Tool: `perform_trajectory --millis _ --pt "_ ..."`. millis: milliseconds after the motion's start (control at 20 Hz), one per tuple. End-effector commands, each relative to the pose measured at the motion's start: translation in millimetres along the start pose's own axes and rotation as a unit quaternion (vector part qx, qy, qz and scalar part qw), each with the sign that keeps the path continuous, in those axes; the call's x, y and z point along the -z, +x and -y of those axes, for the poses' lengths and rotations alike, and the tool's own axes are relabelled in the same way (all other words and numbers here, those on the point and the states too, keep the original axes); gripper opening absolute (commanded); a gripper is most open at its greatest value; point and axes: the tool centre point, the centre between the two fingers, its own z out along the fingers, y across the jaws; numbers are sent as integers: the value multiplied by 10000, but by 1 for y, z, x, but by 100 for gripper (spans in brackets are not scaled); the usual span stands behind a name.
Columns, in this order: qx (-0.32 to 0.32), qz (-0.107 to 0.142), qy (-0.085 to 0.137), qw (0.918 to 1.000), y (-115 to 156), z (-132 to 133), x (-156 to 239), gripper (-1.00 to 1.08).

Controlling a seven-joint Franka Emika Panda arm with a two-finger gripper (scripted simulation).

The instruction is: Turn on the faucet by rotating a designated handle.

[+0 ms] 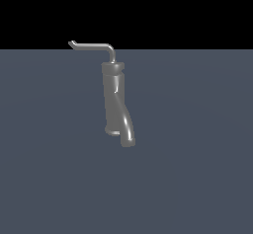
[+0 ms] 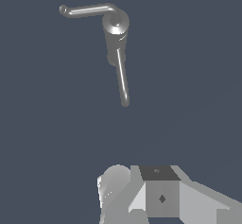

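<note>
While nothing touches the faucet yet, this reads as the approach step, handle unturned as far as I can judge.

Exterior view, going left to right: the handle (image 1: 94,46), a thin grey rod, starts at a small upturned tip on the exterior view's left, runs level to the right, then bends down into the top collar of the faucet (image 1: 114,99). The faucet body is a thick grey tube, standing about mid-frame on a flat slate-blue floor (image 1: 197,178), its bent spout curving toward the viewer and slightly right at the low end. No arm shows in this view.

Wrist view: the handle (image 2: 87,10) projects sideways from the round cap of the faucet (image 2: 115,27), and the spout shows as a slim bright rod running away from the cap down the frame. The gripper (image 2: 158,192) appears only as pale blocky housing at the frame edge, well apart from faucet and handle. Fingertips are out of frame, so I cannot tell how far open it is; nothing looks held.

Next move, my call: close in on the slim handle rod near its tip, not the thick spout, get fingers beside or around it, then sweep it about the faucet's axis.
</note>
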Motion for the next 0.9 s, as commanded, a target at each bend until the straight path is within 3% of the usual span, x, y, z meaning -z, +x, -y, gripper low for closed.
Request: perform_trajectory --millis 0,400,850 --pt "11 -4 -10 10000 1 -2 -1 -100" --pt "-126 -4 32 9999 7 0 -1 -100" --pt "-675 12 175 9976 34 7 -7 -100"
